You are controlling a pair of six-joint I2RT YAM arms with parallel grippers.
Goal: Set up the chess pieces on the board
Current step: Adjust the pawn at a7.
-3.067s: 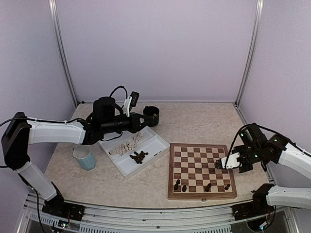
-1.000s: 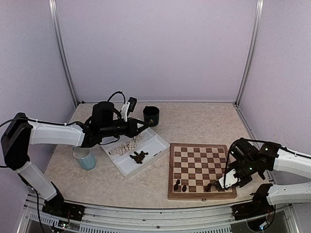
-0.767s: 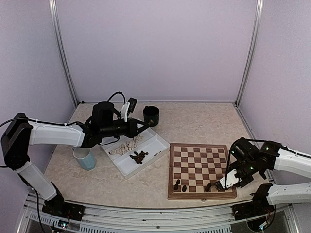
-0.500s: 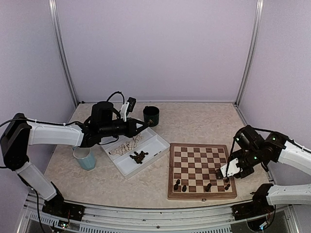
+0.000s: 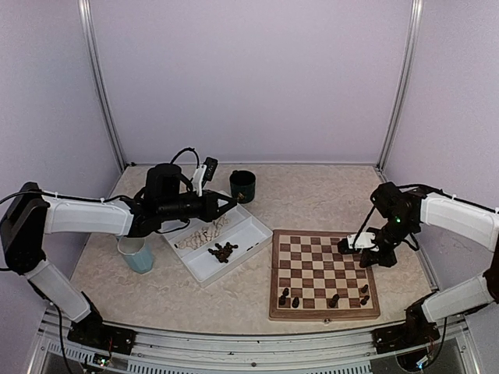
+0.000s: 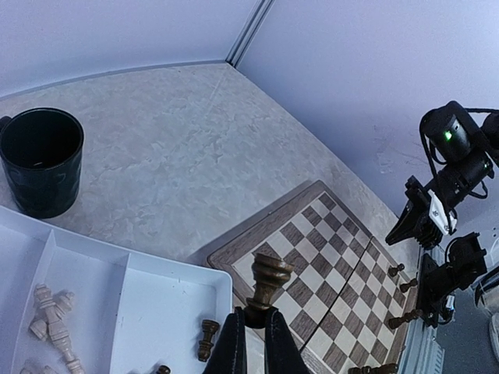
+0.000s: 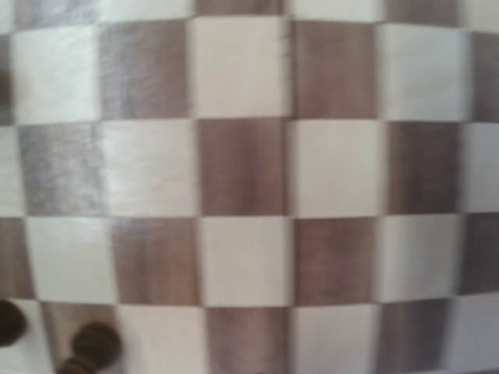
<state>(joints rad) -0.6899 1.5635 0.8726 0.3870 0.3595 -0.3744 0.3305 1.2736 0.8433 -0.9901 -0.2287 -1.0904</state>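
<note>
Right pincer (image 5: pixel 367 259) lifted off board (image 5: pixel 312 261), grip unclear; left pincer (image 6: pixel 251 313) clamps dark piece (image 6: pixel 269 276) by head.

The left arm (image 5: pixel 86 214) is stretching forward to the right, its gripper (image 6: pixel 251 327) pinching a dark chess piece (image 6: pixel 267 279). The right arm (image 5: pixel 456 214) is bending inward, its gripper (image 5: pixel 345 245) pointing down and hovering.

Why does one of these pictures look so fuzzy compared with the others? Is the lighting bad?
Right wrist view: the board is smeared and its square edges are soft, likely motion blur. Left wrist view: sharp, with the dark piece in the left gripper crisp, though there is some wide-angle stretching. Top external view: even, soft light, faint shadows, no glare.
</note>
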